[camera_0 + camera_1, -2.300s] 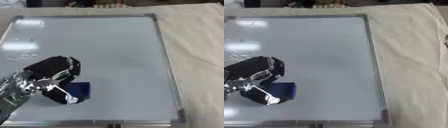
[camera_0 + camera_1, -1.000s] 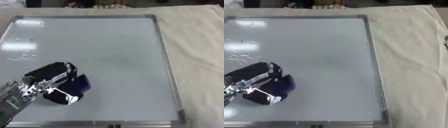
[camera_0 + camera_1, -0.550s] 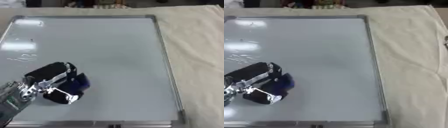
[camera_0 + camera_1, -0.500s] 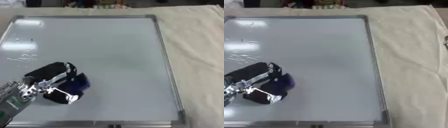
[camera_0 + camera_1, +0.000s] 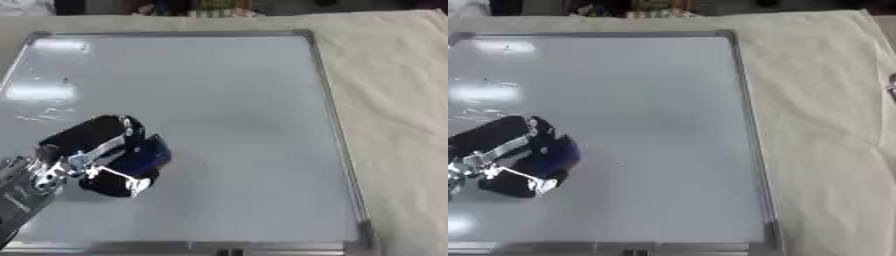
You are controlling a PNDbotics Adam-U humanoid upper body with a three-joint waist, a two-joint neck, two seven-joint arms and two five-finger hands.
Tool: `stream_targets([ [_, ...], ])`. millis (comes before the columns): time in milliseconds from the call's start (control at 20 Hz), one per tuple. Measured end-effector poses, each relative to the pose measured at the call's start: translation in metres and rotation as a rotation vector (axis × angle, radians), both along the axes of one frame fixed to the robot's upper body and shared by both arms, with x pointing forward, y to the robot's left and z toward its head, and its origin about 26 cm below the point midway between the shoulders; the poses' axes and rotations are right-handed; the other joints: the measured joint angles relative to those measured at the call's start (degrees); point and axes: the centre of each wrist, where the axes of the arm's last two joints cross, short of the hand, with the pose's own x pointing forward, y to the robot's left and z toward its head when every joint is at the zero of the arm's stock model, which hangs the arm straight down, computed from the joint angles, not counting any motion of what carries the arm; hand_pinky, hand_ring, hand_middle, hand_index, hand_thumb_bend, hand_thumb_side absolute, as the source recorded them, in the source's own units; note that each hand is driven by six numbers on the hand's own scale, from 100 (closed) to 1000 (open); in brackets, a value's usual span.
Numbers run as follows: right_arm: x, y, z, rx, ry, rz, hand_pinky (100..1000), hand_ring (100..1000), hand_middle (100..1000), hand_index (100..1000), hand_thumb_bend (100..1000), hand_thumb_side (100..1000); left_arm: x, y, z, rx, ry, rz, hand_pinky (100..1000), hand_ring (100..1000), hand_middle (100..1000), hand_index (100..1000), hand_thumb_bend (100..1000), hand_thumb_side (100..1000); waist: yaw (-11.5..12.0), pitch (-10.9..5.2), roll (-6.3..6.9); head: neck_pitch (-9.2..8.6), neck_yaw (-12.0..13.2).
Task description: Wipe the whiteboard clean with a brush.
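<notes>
Black left hand (image 5: 87, 150) (palm down, lower-left corner) lies fingers curled round the blue brush (image 5: 147, 154) on the whiteboard (image 5: 227, 100).

You look steeply down from the head's paired eyes at the whiteboard (image 5: 219, 100), close enough that it fills most of each view, the right eye showing more of the beige cloth (image 5: 824, 100) beside its right edge.

Count on inspection: one silver-framed rectangular whiteboard (image 5: 227, 90), one dark blue brush (image 5: 145, 154), one black-and-silver robot left hand (image 5: 86, 152), one beige cloth (image 5: 394, 100).
</notes>
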Motion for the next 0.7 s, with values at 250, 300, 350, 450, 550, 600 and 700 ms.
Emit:
stream_targets([
  [250, 0.000, 0.000, 0.000, 0.000, 0.001, 0.000, 779, 801, 743, 805, 100, 1000, 0.003, 0.009, 0.009, 0.010, -0.018, 0.030, 561, 525, 420, 100, 152, 257, 0.1, 0.00, 0.15, -0.11, 0.0],
  [300, 0.000, 0.000, 0.000, 0.000, 0.001, 0.000, 779, 801, 743, 805, 100, 1000, 0.004, 0.011, 0.011, 0.012, -0.024, 0.038, 560, 525, 417, 100, 146, 261, 0.1, 0.00, 0.17, -0.27, 0.0],
  [350, 0.000, 0.000, 0.000, 0.000, 0.001, 0.000, 779, 801, 743, 805, 100, 1000, 0.005, 0.014, 0.015, 0.014, -0.032, 0.047, 559, 524, 412, 100, 143, 264, 0.1, 0.00, 0.19, -0.45, 0.0],
  [450, 0.000, 0.000, 0.000, 0.000, 0.001, 0.000, 779, 801, 743, 805, 100, 1000, 0.007, 0.019, 0.023, 0.019, -0.052, 0.065, 558, 520, 395, 100, 139, 267, 0.0, 0.00, 0.32, -0.53, 0.0],
  [550, 0.000, 0.000, 0.000, 0.000, 0.001, 0.000, 779, 801, 743, 805, 100, 1000, 0.011, 0.024, 0.031, 0.027, -0.075, 0.086, 559, 524, 392, 100, 135, 270, 0.0, 0.02, 0.42, -0.78, 0.0],
  [600, 0.000, 0.000, 0.000, 0.000, 0.001, 0.000, 780, 801, 743, 805, 100, 1000, 0.013, 0.027, 0.035, 0.032, -0.084, 0.100, 560, 524, 391, 100, 133, 271, 0.0, 0.05, 0.42, -0.97, 0.0],
  [700, 0.000, 0.000, 0.000, 0.000, 0.001, 0.000, 780, 801, 743, 805, 100, 1000, 0.019, 0.032, 0.041, 0.038, -0.100, 0.130, 544, 526, 382, 100, 127, 277, 0.0, 0.13, 0.43, -1.07, 0.1],
])
